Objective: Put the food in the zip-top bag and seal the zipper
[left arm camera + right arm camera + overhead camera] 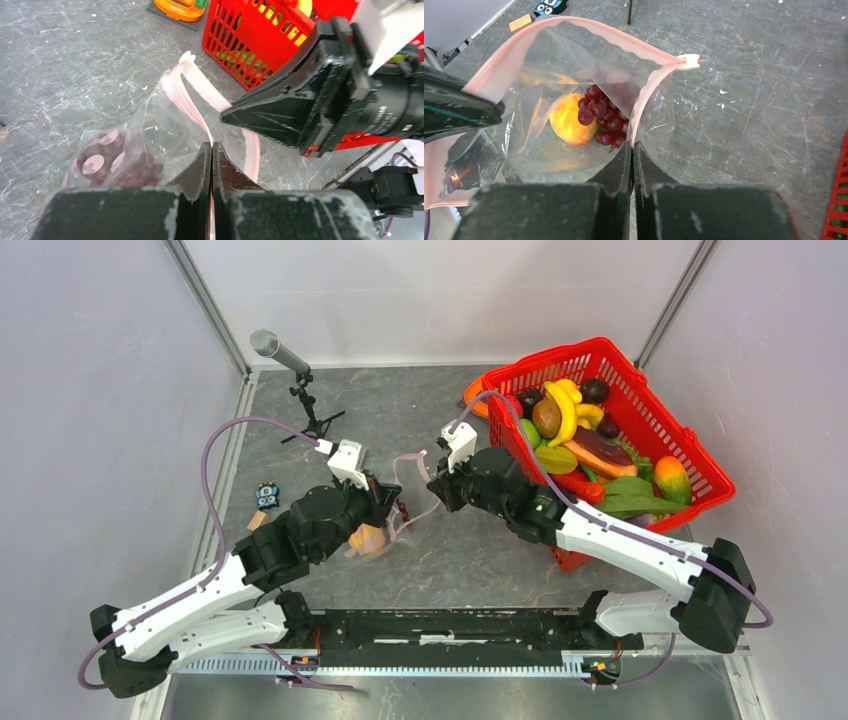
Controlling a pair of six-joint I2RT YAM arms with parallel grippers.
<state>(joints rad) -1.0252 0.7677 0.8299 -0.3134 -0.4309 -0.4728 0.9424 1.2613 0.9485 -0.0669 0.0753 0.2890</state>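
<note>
L gripper (211, 147) pinched shut on zipper (589, 30); R gripper (631, 145) clamped on its other lip. Gaping bag (549, 65) sits mid-table w/ grapes (601, 115) + orange fruit (566, 120) inside. More food (565, 415) in basket (600, 345).

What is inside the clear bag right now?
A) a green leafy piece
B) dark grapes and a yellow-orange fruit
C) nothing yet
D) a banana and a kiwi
B: looking into the open mouth of the zip-top bag, the right wrist view shows grapes beside a yellow-orange fruit.
</note>
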